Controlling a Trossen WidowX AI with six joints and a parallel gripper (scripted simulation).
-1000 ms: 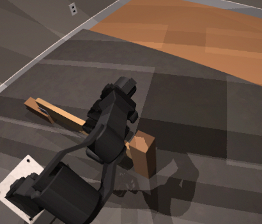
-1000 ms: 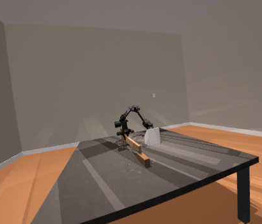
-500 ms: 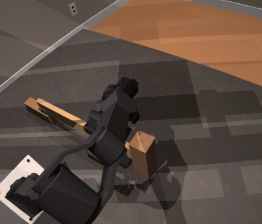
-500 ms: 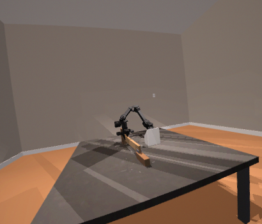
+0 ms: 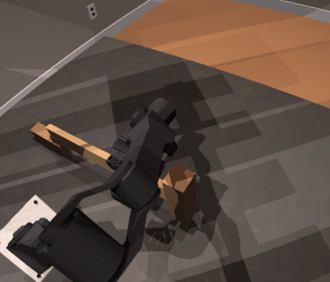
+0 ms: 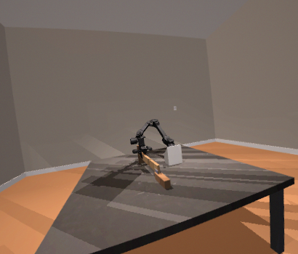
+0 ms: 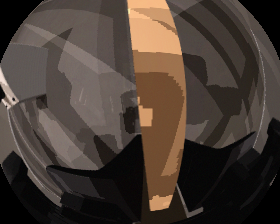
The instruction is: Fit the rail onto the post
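Observation:
The long light-wood rail [image 5: 78,146] [image 6: 150,162] [image 7: 160,65] runs from the low footboard block [image 5: 38,129] [image 6: 164,181] to the short wooden post [image 5: 184,186]. Its far end is at the block's bracket. Its near end is raised off the table, beside the upper part of the post; a small piece of it shows at the post's left face in the top view. My gripper [image 6: 142,154] [image 7: 151,137] is shut on the rail near that end, one finger on each side. The pegs, the holes and any gap at the post are hidden, so I cannot tell whether they touch.
The arm's white base plate [image 5: 37,207] [image 6: 174,155] stands to one side of the rail. The arm arches over the rail and hides part of it in the top view. The dark table [image 5: 259,193] [image 6: 99,218] carries strong shadows.

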